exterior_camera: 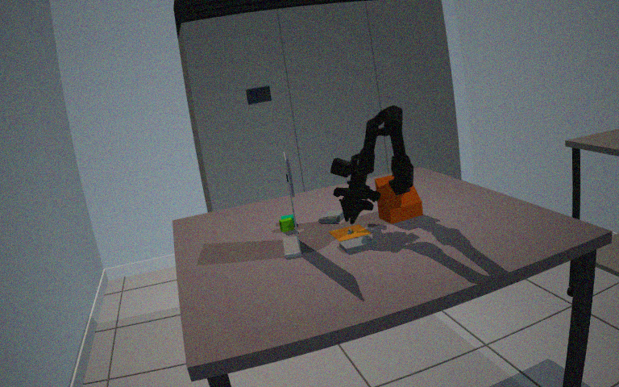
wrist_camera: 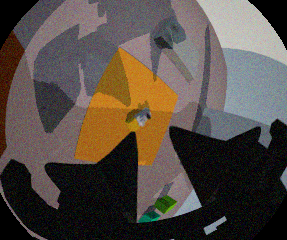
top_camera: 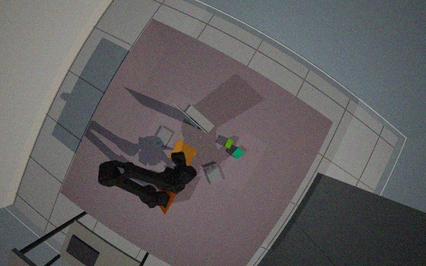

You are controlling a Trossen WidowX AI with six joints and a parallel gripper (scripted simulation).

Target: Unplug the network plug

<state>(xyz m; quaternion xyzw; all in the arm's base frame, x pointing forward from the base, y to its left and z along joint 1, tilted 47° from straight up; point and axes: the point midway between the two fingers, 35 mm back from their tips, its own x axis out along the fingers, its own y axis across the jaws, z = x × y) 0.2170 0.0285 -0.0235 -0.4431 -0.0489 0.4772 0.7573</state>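
The network plug [exterior_camera: 351,231] [wrist_camera: 142,118] is small, grey and yellow, and lies on the orange marked square [top_camera: 179,144] [exterior_camera: 336,235] [wrist_camera: 95,142], near its middle and away from its edges. My black gripper [exterior_camera: 351,221] [wrist_camera: 153,131] is partly open with nothing between its fingers. Its fingertips hang a little above the plug, with a visible gap in the exterior view. In the top view the arm hides the plug and the fingers. The upright panel [exterior_camera: 290,191] stands apart from the square, with the plug out of it.
A green block [top_camera: 228,143] [exterior_camera: 286,224] [wrist_camera: 165,204] and a teal block [top_camera: 237,152] [wrist_camera: 149,217] lie near the panel. One grey block [top_camera: 164,134] [exterior_camera: 354,245] lies beside the square, another [top_camera: 213,173] [exterior_camera: 330,218] on its other side. The arm's orange base [top_camera: 166,207] [exterior_camera: 399,205] is behind.
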